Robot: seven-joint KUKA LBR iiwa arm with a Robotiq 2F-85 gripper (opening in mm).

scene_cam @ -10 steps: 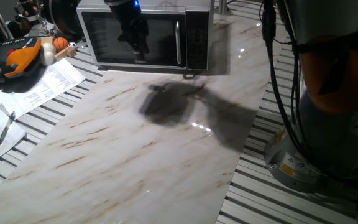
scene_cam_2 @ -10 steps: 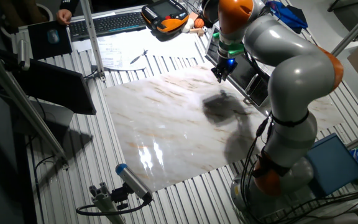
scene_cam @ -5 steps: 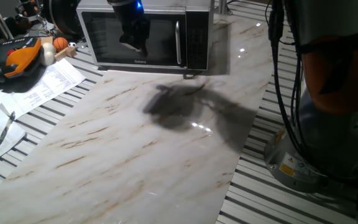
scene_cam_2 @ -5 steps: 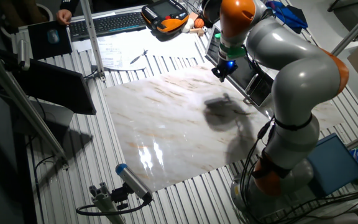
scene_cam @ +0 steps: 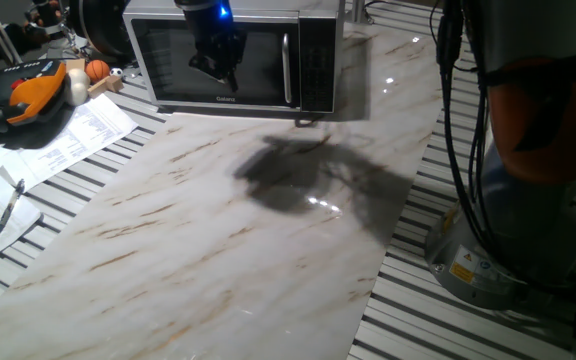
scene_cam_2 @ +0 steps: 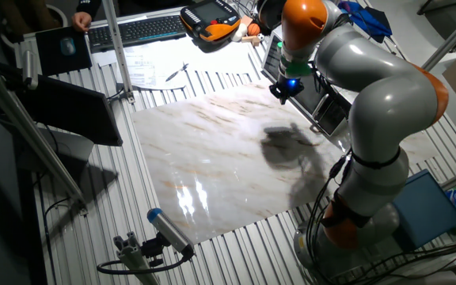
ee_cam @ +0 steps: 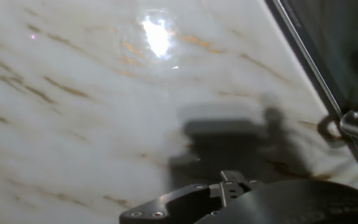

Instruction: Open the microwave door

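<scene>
The marble worktop [scene_cam: 218, 250] takes up most of the room and is wide open in the middle, just the arm's blurry shadow [scene_cam: 298, 175] lying across it. Its far edge runs right up to the microwave [scene_cam: 233, 55], which sits at the back with its front facing the slab. The microwave door [scene_cam: 218, 60] is closed flat against the body, vertical handle [scene_cam: 287, 68] on its right side next to the dark keypad panel [scene_cam: 318, 65]; can't see anything through the dark glass.

The arm [scene_cam_2: 370, 103] bends over from the right side, and the gripper [scene_cam: 216, 68] hangs in front of the door glass, left of the handle and not touching it as far as I can see. The jaws are pressed together, though they're dark in both fixed views.

Off the left edge: papers [scene_cam: 63, 140], a pen [scene_cam: 12, 205], an orange pendant [scene_cam: 28, 90].

Compared with half a second ago the gripper barely shifted, and the shadow slid slightly right.
</scene>
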